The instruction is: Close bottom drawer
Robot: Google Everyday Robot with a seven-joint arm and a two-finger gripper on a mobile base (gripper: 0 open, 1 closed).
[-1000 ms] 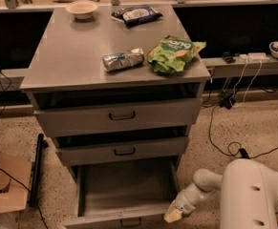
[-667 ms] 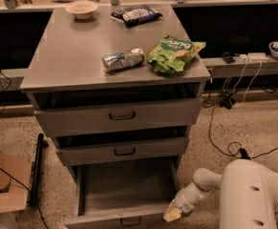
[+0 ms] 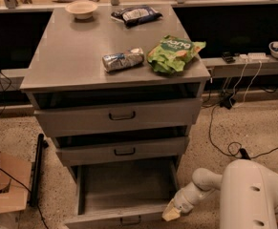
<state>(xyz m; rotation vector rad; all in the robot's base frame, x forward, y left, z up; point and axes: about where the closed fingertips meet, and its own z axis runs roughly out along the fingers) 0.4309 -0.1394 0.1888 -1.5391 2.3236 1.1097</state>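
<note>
The bottom drawer [image 3: 124, 187] is the lowest of three grey drawers in the cabinet. It stands pulled far out, its wide shallow tray empty, its low front panel with a small dark bar handle [image 3: 130, 220] at the bottom edge of the view. My gripper [image 3: 171, 213] is at the end of the white arm, low at the right, right beside the right end of the drawer's front panel. The middle drawer [image 3: 123, 150] and top drawer [image 3: 119, 116] are each pulled out a little.
On the cabinet top [image 3: 67, 56] lie a crushed can [image 3: 123, 59], a green chip bag [image 3: 172, 54], a dark snack bag [image 3: 136, 15] and a bowl [image 3: 81, 8]. Cables [image 3: 224, 142] run on the floor to the right. A cardboard box [image 3: 5, 185] sits at the left.
</note>
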